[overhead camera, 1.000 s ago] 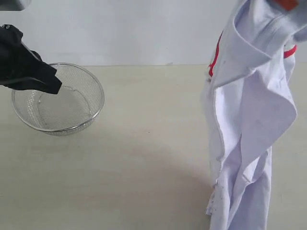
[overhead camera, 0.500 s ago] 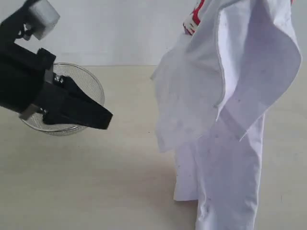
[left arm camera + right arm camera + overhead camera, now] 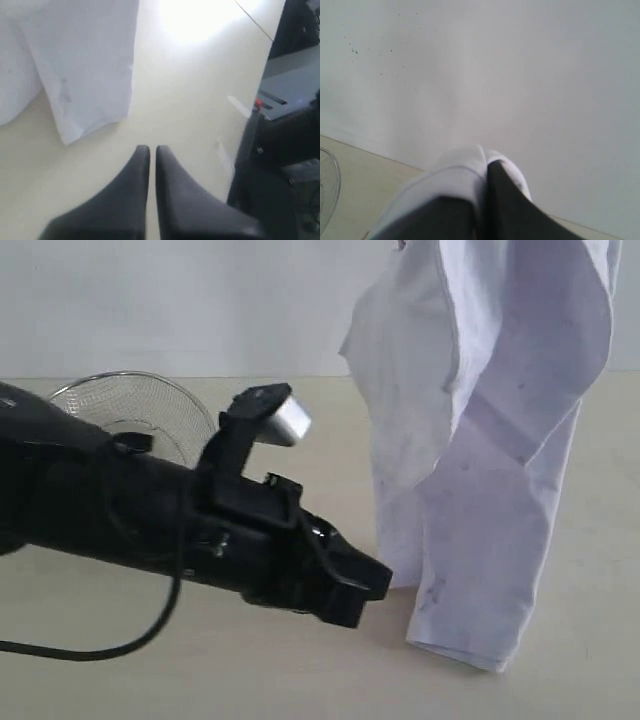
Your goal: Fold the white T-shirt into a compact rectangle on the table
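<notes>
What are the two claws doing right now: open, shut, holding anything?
Left gripper: shut, holding nothing, beside the hanging white T-shirt.
Right gripper: shut on the white T-shirt, cloth wrapped over its fingers.

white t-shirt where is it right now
In the exterior view the white T-shirt hangs on the right, held up from above the frame, its lower edge down at the table just right of the left gripper; the wire basket sits far left.
</notes>
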